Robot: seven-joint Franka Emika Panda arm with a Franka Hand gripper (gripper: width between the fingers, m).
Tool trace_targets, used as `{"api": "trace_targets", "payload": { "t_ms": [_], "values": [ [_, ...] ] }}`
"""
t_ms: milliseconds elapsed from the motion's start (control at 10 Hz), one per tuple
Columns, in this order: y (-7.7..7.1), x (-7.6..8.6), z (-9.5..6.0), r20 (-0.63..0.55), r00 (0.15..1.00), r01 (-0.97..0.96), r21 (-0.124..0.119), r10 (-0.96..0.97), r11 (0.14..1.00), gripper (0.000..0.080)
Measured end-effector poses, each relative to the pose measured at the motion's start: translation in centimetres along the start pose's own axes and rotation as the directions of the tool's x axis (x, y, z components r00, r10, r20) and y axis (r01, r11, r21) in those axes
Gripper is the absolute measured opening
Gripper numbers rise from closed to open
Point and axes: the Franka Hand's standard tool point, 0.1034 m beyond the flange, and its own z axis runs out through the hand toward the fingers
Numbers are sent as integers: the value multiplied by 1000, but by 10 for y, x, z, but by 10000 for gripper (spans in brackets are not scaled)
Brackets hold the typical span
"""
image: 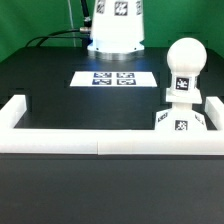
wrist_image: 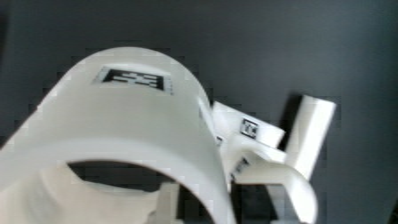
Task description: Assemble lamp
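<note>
The white cone-shaped lamp shade [image: 118, 27] is held in the air above the table, its tags facing the camera. My gripper [image: 101, 10] is at its top edge, out of frame in the exterior view. In the wrist view the shade [wrist_image: 134, 130] fills most of the picture. My gripper [wrist_image: 249, 200] grips the shade's rim, with one pale finger [wrist_image: 285, 185] outside the wall. The round-headed bulb [image: 184, 68] stands upright on the small square base [image: 181, 120] at the exterior view's right, against the wall strip.
The marker board [image: 113, 78] lies flat in the middle of the table. The long white wall strip [image: 100, 139] runs along the near edge with short arms at both ends. Cables lie at the back left.
</note>
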Motion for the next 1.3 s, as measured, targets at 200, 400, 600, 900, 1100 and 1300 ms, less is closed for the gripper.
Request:
{"api": "trace_targets", "payload": {
  "t_ms": [200,400,600,900,1100,1300],
  "values": [
    [-3,5,-3,-1,1000,-8,0,8,1000,45],
    [-3,4,-2,2,1000,-8,0,8,1000,45],
    [-13,6,2,0,1000,2,5,-2,1000,45],
    [-34,30,-6,-9,1000,25,4,-25,1000,45],
    [-47,48,-4,-10,1000,3,2,-3,1000,45],
    [-62,55,8,-15,1000,-23,-2,23,1000,45]
  ]
}}
